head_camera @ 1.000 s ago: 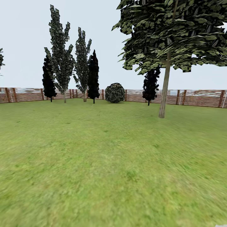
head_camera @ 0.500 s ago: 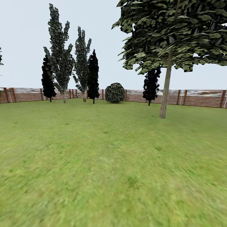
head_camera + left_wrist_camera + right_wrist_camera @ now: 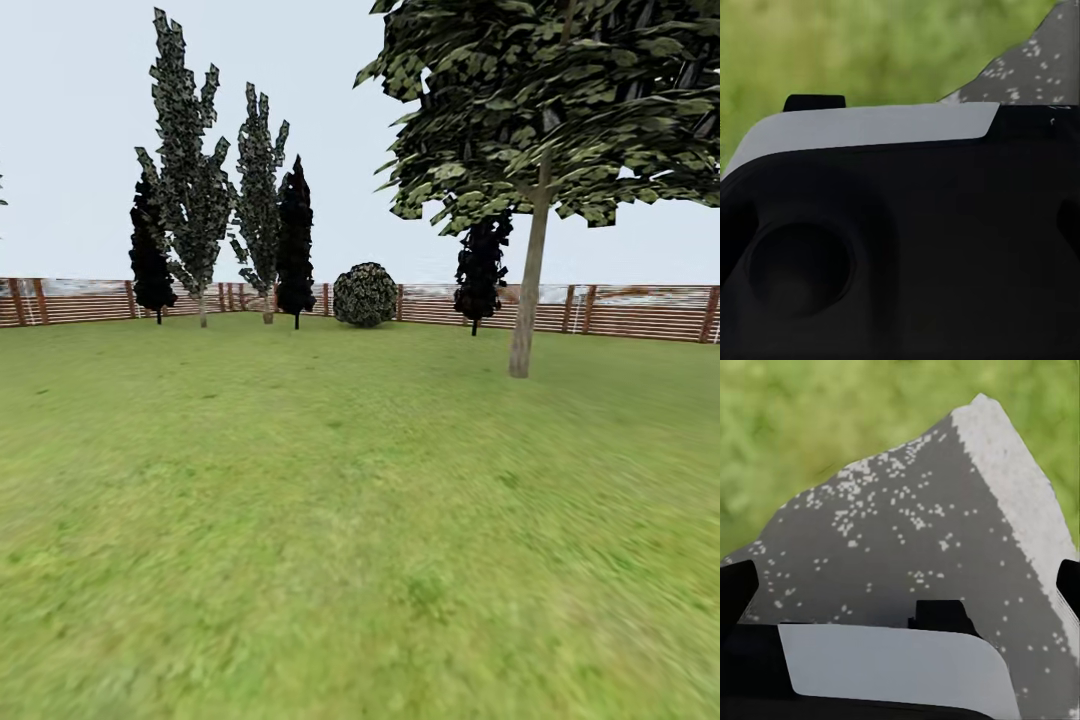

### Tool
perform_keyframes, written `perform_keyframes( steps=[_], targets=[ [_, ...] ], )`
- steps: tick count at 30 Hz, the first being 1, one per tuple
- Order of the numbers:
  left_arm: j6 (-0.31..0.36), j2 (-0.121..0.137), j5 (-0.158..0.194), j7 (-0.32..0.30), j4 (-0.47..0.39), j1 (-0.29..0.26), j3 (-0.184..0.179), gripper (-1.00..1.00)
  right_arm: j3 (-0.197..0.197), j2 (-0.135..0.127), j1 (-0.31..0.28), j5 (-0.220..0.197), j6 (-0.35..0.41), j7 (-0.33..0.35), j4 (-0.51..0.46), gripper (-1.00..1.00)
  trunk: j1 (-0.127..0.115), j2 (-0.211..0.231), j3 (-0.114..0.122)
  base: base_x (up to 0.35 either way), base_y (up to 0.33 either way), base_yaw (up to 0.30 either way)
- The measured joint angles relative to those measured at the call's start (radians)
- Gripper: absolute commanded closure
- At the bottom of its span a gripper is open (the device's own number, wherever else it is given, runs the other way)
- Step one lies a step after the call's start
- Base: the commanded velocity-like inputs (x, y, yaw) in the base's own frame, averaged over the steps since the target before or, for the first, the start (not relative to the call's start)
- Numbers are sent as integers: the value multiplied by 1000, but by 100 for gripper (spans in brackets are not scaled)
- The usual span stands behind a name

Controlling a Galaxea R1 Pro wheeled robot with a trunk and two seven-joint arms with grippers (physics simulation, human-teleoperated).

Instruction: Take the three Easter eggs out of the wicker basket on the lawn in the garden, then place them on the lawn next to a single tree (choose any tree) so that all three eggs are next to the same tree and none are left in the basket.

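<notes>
The lawn (image 3: 330, 500) stretches ahead of me to the fence of the garden. A tree (image 3: 527, 300) with a slim pale trunk and a broad dark leaf crown stands right of centre, some way off. The Easter eggs and the wicker basket are out of view. In the right wrist view my right gripper (image 3: 900, 585) is open, its black fingertips (image 3: 735, 589) far apart over a grey speckled stone slab, with nothing between them. In the left wrist view my left gripper (image 3: 900, 225) faces my own dark body; its fingertips, faint at the picture's edges, are also wide apart.
A brown slat fence (image 3: 620, 312) closes the far side. Narrow dark conifers (image 3: 296, 240) and taller leafy ones (image 3: 190, 200) stand at the back left. A round bush (image 3: 365, 294) sits by the fence, another dark conifer (image 3: 480, 265) behind the tree.
The whole head view has shifted slightly: the camera has crept forward, so the tree sits a touch lower and further right. Nothing on the lawn has moved.
</notes>
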Motion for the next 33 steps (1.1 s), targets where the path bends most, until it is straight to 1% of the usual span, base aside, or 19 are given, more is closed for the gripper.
perform_keyframes(
  steps=[18,33],
  targets=[
    [0,0,0,-1,0,0,0,-100,0,0,0,0,0,0,0,-100,0,0,0,319,8,0],
    [-1,3,-1,-3,0,0,-1,-100,0,0,0,0,0,0,0,-100,0,0,0,329,143,0]
  ],
)
